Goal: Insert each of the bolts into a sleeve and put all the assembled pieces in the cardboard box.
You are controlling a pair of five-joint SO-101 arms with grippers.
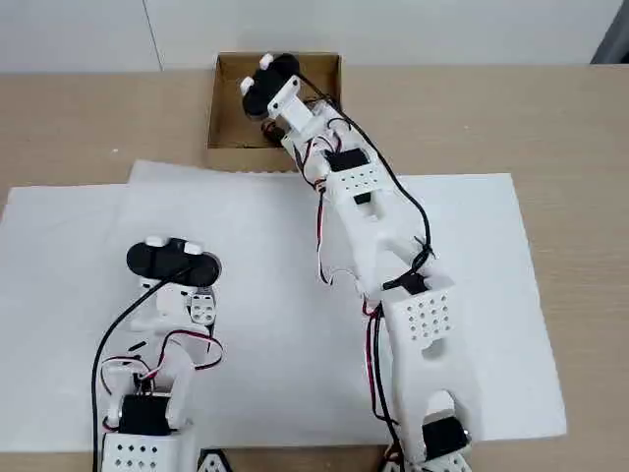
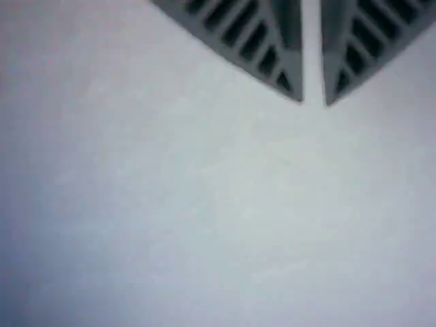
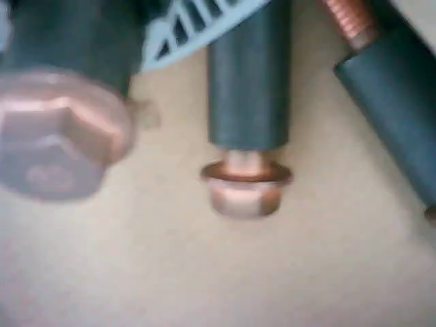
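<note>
At the far side of the desk, the right claw is lowered into the cardboard box, where three bolts are seen already seated in sleeves. Whether this claw grips one cannot be told. At near left, the left claw is held almost closed and empty over the white paper. Boxing is judged the step in hand. Next, any held piece must be released and the claw lifted out cleanly.

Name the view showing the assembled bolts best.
Right wrist view: three sleeved bolts, close up. In the high view the right arm covers them in the cardboard box; the left wrist view faces white paper.
</note>
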